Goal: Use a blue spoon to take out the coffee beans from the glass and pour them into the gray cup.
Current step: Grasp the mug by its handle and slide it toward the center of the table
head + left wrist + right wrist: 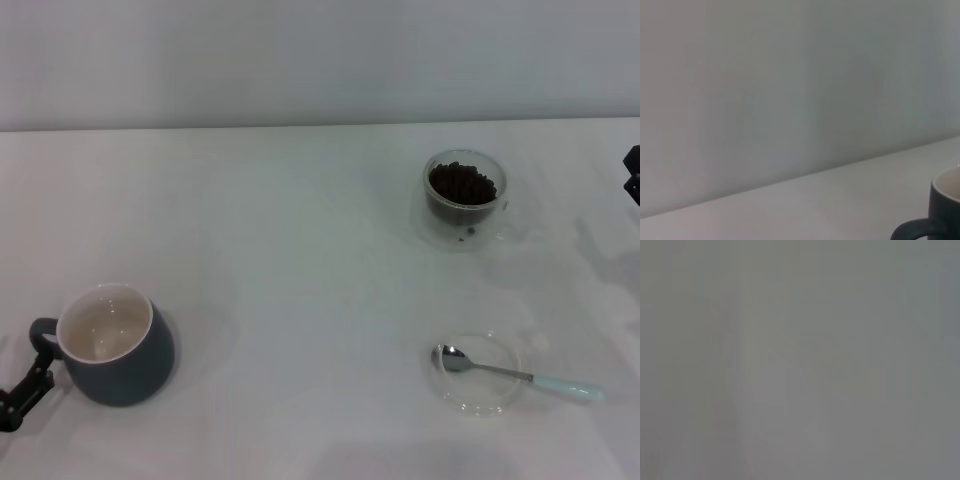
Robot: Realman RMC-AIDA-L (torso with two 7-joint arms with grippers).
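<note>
The gray cup [118, 347] stands upright at the near left of the white table, its cream inside bare and its handle pointing left. My left gripper [27, 388] is at that handle, low at the left edge. The cup's rim and handle also show in the left wrist view [944, 210]. The glass [465, 198] stands at the far right, holding a heap of coffee beans [462, 183]. The blue spoon [520, 376] lies with its bowl in a clear saucer [470, 400] at the near right, handle pointing right. My right gripper [632, 176] just shows at the right edge.
The white table [300, 250] runs back to a pale wall. The right wrist view shows only a flat grey surface.
</note>
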